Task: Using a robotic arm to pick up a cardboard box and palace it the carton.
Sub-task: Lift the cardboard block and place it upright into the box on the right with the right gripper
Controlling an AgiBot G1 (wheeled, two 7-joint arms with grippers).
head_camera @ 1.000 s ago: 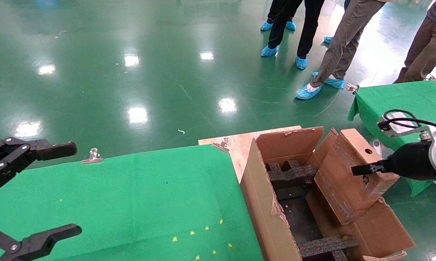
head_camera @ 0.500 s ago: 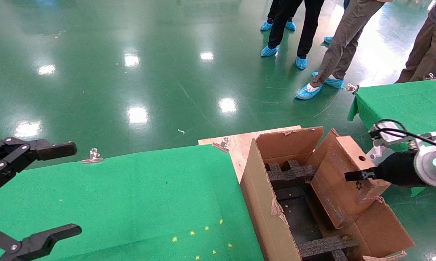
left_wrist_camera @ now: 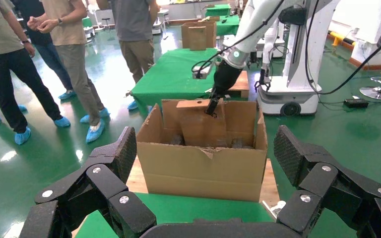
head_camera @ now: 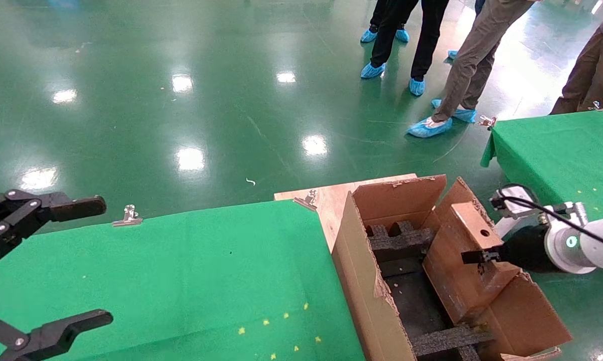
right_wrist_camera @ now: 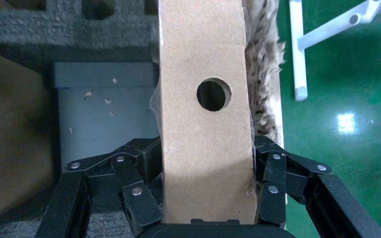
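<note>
- Over the last second the right claw has carried the cardboard box down — the box now sits lower, with its bottom end inside the carton rather than riding above the rim.
- The right claw is clamped on the box; in the right wrist view its fingers press both broad faces, with the narrow holed face turned toward the camera.
- The box stands tilted, its holed end up and leaning toward the carton's far right flap; judging by this, placing is well along but the release is not yet done.
- The white arm reaches in from the right, a black cable looping over its wrist.
- Inside the carton, black foam blocks cross the far end and another strip crosses the near end — the box must settle in the gap between them, and its lower edge could catch on foam or on the ragged right wall.
- The left claw hangs spread wide and empty over the green tabletop, well apart from the carton.
- Metal clips pin the cloth; people in blue shoe covers stand on the floor beyond.
</note>
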